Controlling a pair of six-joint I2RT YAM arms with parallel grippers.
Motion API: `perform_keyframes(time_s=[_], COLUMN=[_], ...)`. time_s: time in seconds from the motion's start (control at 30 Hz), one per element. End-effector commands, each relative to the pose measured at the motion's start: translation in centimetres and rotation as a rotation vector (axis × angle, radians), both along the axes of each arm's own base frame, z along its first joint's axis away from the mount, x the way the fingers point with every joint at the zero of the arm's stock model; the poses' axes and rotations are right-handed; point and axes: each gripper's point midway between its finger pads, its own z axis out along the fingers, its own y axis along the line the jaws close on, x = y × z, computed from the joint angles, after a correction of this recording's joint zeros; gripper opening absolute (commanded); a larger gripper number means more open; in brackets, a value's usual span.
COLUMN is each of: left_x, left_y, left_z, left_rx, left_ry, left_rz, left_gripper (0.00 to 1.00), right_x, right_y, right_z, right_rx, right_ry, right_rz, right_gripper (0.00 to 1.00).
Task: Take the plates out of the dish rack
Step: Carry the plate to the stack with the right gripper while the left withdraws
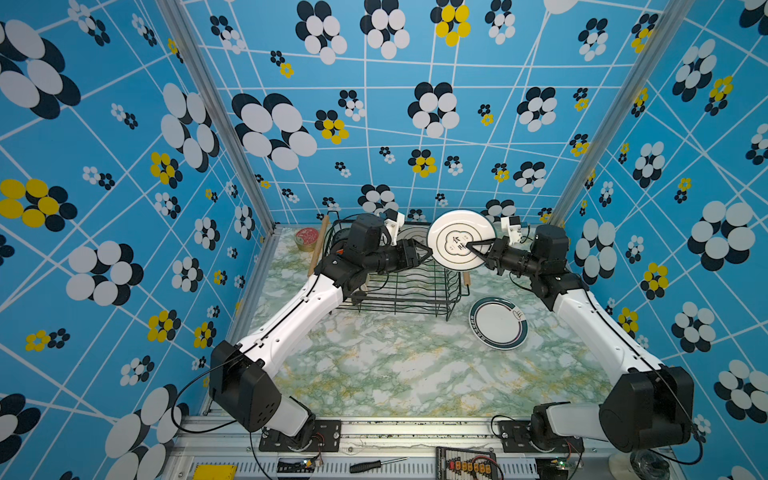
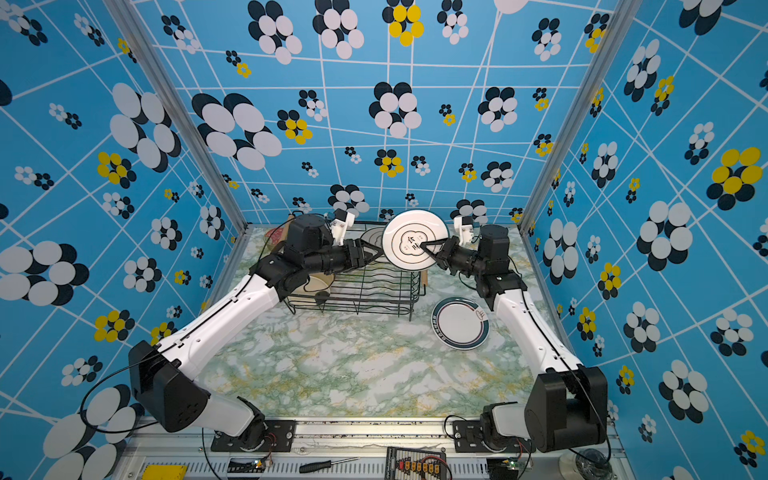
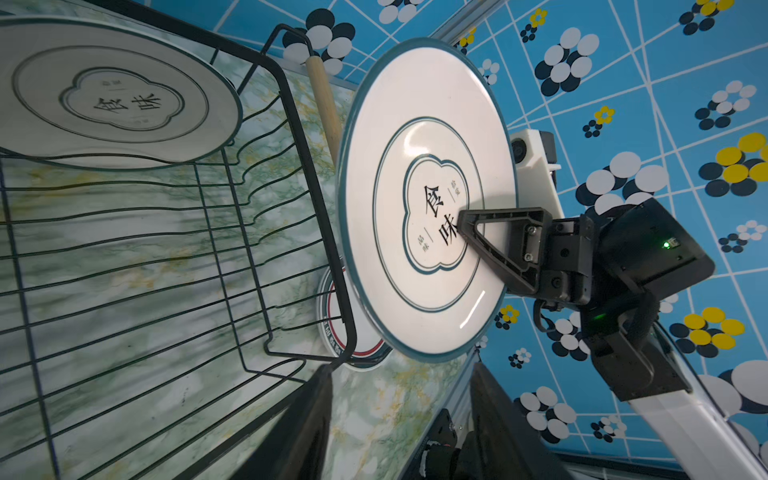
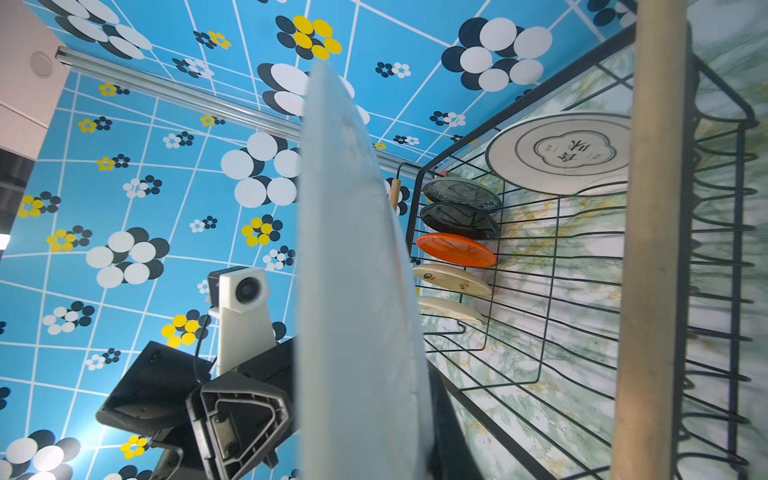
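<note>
Bright, even light; edges bow wide-angle, a glare streak marks the plate (image 3: 415,187), near parts blur.

surface: green-marbled table (image 1: 395,374) | on it: dish rack (image 1: 409,308), teal-rimmed plate (image 1: 498,323), red-lidded tin (image 1: 306,237)

Rack at the counter's far edge, one plate in my right gripper above its right end

The dish rack (image 1: 415,291) sits against the counter's (image 1: 395,374) far edge, about midway along it, with the round tin (image 1: 306,238) just left of it in the far left corner. The held plate (image 1: 453,226) stands upright over the rack's right end, pinched in my right gripper (image 1: 471,248); my left gripper (image 1: 424,252) is just left of that plate, apart from it. A second large plate (image 3: 116,99) stands inside the rack on its far side. A row of small plates (image 4: 457,249) stands at its left end. A flat plate (image 1: 498,323) lies on the counter in front of the rack's right end.
</note>
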Motion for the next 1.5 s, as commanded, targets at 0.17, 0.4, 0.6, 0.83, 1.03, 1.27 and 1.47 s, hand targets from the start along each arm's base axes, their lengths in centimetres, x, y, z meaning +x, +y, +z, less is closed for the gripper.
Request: perform_keyframes(time_s=[0.17, 0.4, 0.6, 0.83, 1.03, 1.27, 1.47], left_x=[0.1, 1.9, 3.0, 3.2, 3.2, 3.2, 3.3], left_y=[3.5, 6.2, 7.8, 9.1, 10.5, 11.7, 12.4], left_z=[-1.1, -2.0, -2.1, -1.1, -0.9, -1.2, -1.3], left_rx=[0.330, 0.489, 0.555, 0.567, 0.557, 0.543, 0.536], left_ry=[-0.159, -0.221, -0.262, -0.335, -0.344, -0.335, -0.323], left_rz=[-0.001, 0.118, 0.201, 0.258, 0.297, 0.323, 0.334], left_gripper=[0.54, 0.56, 0.59, 0.63, 0.76, 0.81, 0.99], right_x=[-2.2, -4.7, -6.8, -8.5, -8.9, -9.0, -9.0], right_y=[-7.2, -12.1, -14.7, -16.3, -16.3, -16.5, -16.5], right_z=[1.8, -2.0, -6.7, -12.0, -15.2, -18.0, -19.6], right_rx=[-0.197, -0.349, -0.439, -0.522, -0.518, -0.516, -0.503], right_ry=[-0.046, 0.090, 0.223, 0.360, 0.425, 0.486, 0.521], right_rz=[-0.161, -0.271, -0.331, -0.353, -0.344, -0.340, -0.330], right_gripper=[0.00, 0.00, 0.00, 0.00, 0.00, 0.00, 0.00])
